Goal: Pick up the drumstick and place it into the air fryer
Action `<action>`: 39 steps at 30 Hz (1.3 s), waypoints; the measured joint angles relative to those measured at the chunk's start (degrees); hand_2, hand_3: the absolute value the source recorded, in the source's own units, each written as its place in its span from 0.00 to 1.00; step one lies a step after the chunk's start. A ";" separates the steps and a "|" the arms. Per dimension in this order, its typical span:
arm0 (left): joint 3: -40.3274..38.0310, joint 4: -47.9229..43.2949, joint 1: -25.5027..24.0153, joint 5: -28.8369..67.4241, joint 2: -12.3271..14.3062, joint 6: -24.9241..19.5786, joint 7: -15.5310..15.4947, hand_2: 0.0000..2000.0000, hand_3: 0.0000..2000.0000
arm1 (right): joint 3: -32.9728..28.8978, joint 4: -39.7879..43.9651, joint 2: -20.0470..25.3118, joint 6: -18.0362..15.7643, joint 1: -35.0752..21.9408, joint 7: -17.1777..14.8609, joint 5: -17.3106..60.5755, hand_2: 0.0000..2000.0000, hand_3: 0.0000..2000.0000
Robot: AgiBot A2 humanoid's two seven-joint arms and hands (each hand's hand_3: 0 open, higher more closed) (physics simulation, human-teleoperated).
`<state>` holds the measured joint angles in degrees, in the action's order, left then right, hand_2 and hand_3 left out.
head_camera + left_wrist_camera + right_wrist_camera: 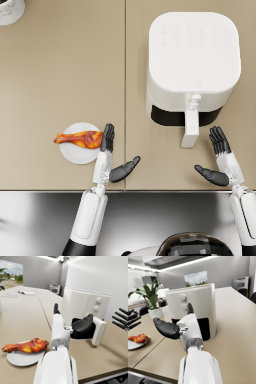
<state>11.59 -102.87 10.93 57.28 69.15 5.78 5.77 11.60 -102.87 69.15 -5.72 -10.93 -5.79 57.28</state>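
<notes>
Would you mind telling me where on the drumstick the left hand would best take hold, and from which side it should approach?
Probably the thick meaty end of the drumstick. It lies flat across the white plate, that end toward the open left hand close beside it, the thin bone end pointing away past the rim. Coming down from above, fingers straddling the thick part, looks safest.

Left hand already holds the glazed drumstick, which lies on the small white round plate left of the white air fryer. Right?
Not quite. In the head view the left hand is open beside the glazed drumstick, holding nothing. The drumstick does lie on the small white round plate, left of the white air fryer.
</notes>
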 measured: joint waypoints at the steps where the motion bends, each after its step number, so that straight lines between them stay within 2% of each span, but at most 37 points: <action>1: 0.00 0.00 0.00 0.00 0.00 0.00 0.00 0.00 0.00 | 0.00 0.00 0.00 0.00 0.00 0.00 0.00 0.00 0.00; 21: 0.00 0.00 0.00 0.00 0.00 0.00 0.00 0.00 0.00 | 0.00 0.00 0.00 0.00 0.00 0.00 0.00 0.00 0.00; 24: 0.19 0.34 -0.26 0.00 0.43 -3.65 -3.64 0.00 0.00 | 1.10 -0.14 0.72 3.61 -0.22 3.65 0.00 0.00 0.00; 30: -4.25 -2.52 -1.05 0.00 1.12 -5.49 -5.48 0.00 0.00 | 0.25 -1.93 2.07 5.43 -0.59 5.50 0.00 0.00 0.00; 34: -7.12 -2.70 -0.66 10.15 1.80 -5.70 -5.69 0.00 0.00 | 0.07 -1.52 2.80 5.64 -0.67 5.71 9.44 0.00 0.00; 39: -11.19 -1.45 0.69 22.95 2.55 -5.76 -5.75 0.00 0.00 | -0.35 -0.46 3.83 5.70 -1.17 5.77 13.20 0.00 0.00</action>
<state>0.41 -104.32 11.62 80.23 71.70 0.01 0.02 11.25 -103.33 72.98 -0.01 -12.10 -0.02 70.48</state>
